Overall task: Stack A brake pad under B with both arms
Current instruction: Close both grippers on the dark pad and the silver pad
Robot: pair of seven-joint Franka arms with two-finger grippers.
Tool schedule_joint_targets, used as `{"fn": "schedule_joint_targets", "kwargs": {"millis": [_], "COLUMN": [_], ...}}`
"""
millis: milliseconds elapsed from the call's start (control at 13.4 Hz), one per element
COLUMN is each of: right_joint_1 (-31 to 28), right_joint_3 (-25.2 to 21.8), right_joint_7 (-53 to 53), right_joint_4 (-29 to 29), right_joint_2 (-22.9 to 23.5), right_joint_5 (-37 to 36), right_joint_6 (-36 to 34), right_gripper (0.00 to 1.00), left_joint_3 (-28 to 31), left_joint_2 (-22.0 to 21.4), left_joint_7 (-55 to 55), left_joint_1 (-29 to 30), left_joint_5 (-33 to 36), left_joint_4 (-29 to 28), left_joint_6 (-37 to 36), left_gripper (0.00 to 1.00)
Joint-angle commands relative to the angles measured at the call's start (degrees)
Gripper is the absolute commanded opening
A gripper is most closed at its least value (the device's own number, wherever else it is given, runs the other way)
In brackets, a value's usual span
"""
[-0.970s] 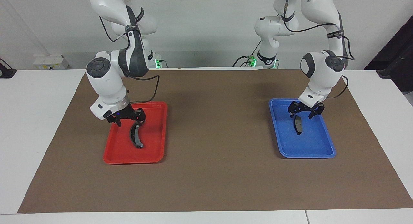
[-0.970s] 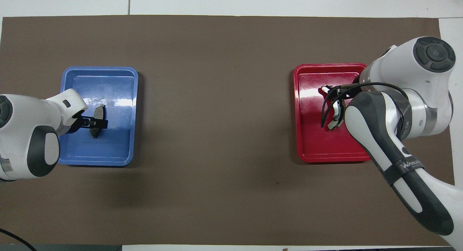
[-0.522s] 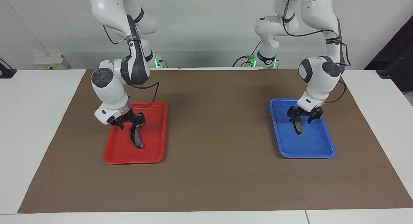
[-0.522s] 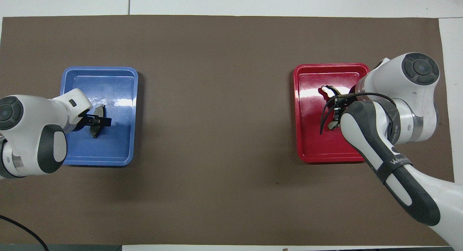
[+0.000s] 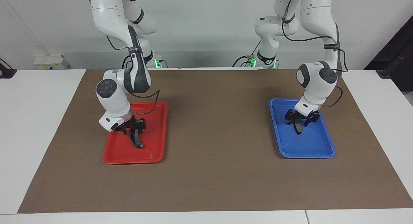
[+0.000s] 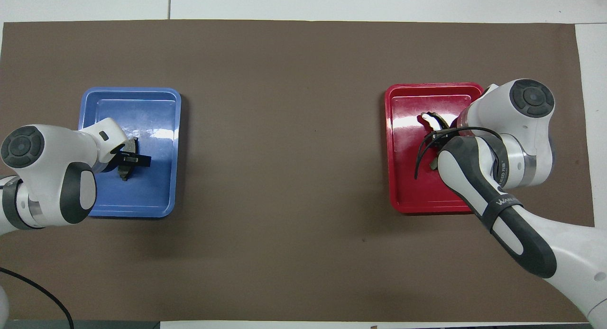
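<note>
The short stubby pad A [image 5: 299,128] lies in the blue tray [image 5: 306,155] toward the left arm's end of the table. My left gripper [image 5: 301,120] is low over it, open, a finger on each side of the pad. The long crescent pad B [image 5: 138,142] lies in the red tray [image 5: 132,161] toward the right arm's end. My right gripper [image 5: 130,128] is low over B's middle, open, fingers astride it. In the overhead view pad A [image 6: 125,171] shows under my left gripper [image 6: 129,160]; both ends of B [image 6: 429,118] show, the rest hidden by my right arm.
Both trays sit on a brown mat [image 5: 216,127] that covers most of the white table. In the overhead view the blue tray [image 6: 130,90] and red tray [image 6: 429,208] stand far apart with bare mat between them.
Both grippers have come down into their trays, the left onto pad A and the right onto pad B. Both pads lie where they were.
</note>
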Motion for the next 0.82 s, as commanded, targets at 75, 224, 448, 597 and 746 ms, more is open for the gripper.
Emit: {"fn": "schedule_joint_targets", "kwargs": {"millis": [75, 224, 448, 597, 746], "right_joint_1": [-0.9, -1.6, -1.7, -1.6, -1.6], "right_joint_3": [0.4, 0.4, 0.4, 0.4, 0.4], "right_joint_7": [-2.3, -4.1, -4.2, -4.2, -4.2], "right_joint_4": [-1.3, -1.3, -1.3, -1.3, -1.3], "right_joint_2": [-0.6, -0.6, -0.6, -0.7, -0.7], "right_joint_5": [0.4, 0.4, 0.4, 0.4, 0.4], "right_joint_6": [0.8, 0.6, 0.0, -0.1, -0.1], "right_gripper": [0.74, 0.71, 0.69, 0.66, 0.60], "left_joint_3": [0.9, 0.9, 0.9, 0.9, 0.6], "left_joint_2": [0.6, 0.6, 0.5, 0.5, 0.5], "left_joint_7": [2.0, 2.0, 1.8, 1.2, -0.3], "left_joint_1": [-0.6, -0.6, -0.9, -1.1, -1.7], "left_joint_5": [-0.2, -0.2, -0.3, -0.3, -0.8], "left_joint_4": [0.8, 1.2, 6.2, 12.4, 16.9], "left_joint_6": [-2.0, -2.2, -8.2, -15.7, -20.2], "left_gripper": [0.01, 0.01, 0.01, 0.01, 0.01]}}
